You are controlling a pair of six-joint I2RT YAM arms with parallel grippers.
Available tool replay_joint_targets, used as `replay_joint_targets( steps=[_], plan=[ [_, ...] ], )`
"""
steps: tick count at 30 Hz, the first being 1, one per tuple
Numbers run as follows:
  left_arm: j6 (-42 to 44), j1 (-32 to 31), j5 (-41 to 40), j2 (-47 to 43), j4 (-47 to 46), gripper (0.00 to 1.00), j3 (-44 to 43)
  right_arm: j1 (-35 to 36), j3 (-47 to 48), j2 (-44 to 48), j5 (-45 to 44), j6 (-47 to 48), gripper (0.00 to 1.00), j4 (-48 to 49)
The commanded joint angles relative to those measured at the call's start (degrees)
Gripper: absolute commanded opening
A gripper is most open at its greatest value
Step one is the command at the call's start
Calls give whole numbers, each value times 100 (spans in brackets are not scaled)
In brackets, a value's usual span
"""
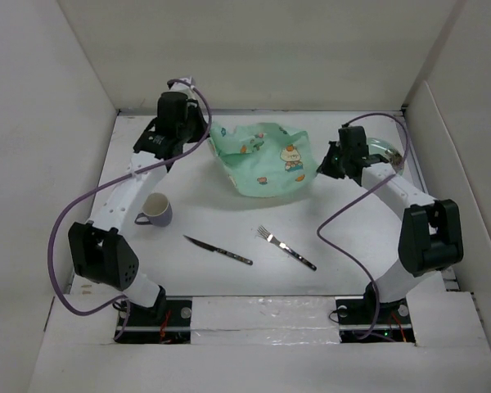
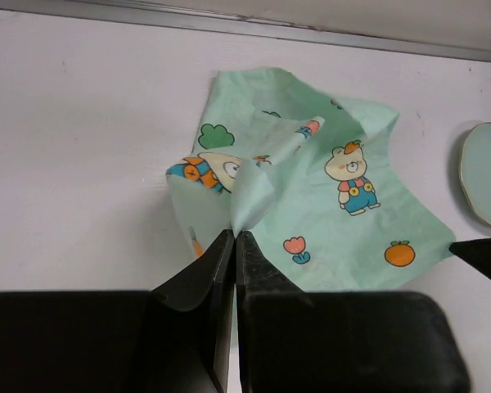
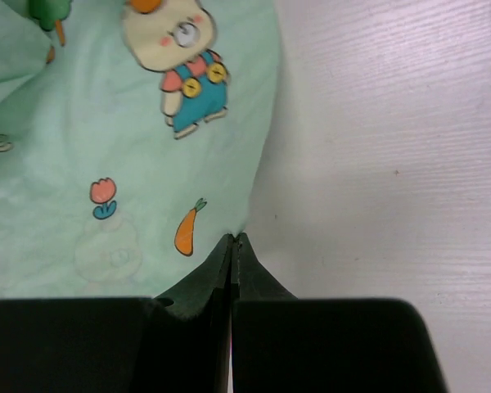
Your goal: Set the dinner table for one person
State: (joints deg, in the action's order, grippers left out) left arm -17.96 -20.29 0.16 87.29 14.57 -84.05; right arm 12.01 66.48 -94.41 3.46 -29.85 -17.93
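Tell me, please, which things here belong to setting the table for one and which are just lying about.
Belong to the job: dinner table; placemat, pinched by the left gripper and the right gripper; mug; knife; fork; plate.
Just there, not place-setting items: the arms' purple cables.

This looks like a robotics lab test cell rather than a home. A matte white counter [image 1: 213, 274] is boxed in by plain white panel walls [image 1: 311, 57], and a left arm [image 1: 119, 196] and right arm [image 1: 409, 205] are bolted at its near edge, trailing purple cables [image 1: 61, 246]. On it lie household tableware: a mug [image 1: 155, 210], a knife [image 1: 218, 250], a fork [image 1: 286, 247] and a cartoon-printed placemat [image 1: 266, 160].
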Motion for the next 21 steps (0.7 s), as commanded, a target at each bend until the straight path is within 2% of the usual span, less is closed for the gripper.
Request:
replay_joint_targets(
  steps=[1,3,7,9,10,14,18,21],
  plan=[
    [-102,420,703,-54,99,0,-418,-41,111,563,31,-13,0,62],
    [-155,770,827,155,55,0,-786,-102,303,695,101,-82,0,-34],
    [-392,1106,1046,368,-111,0,-807,-155,234,784,102,-144,0,-61],
    [-620,1255,1196,316,-226,0,-438,-312,120,819,154,-197,0,-52],
    [-996,1378,1240,150,-426,0,85,-383,68,897,224,-223,0,-113],
    [-1219,1441,1083,-299,-692,0,521,-454,-30,1214,251,-250,0,-96],
    [-1447,1441,1082,-554,-666,0,74,-454,479,1565,278,-294,0,-254],
    [-1641,1441,881,-756,-561,0,-374,-401,1138,1864,-20,-241,0,-491]
  ],
)
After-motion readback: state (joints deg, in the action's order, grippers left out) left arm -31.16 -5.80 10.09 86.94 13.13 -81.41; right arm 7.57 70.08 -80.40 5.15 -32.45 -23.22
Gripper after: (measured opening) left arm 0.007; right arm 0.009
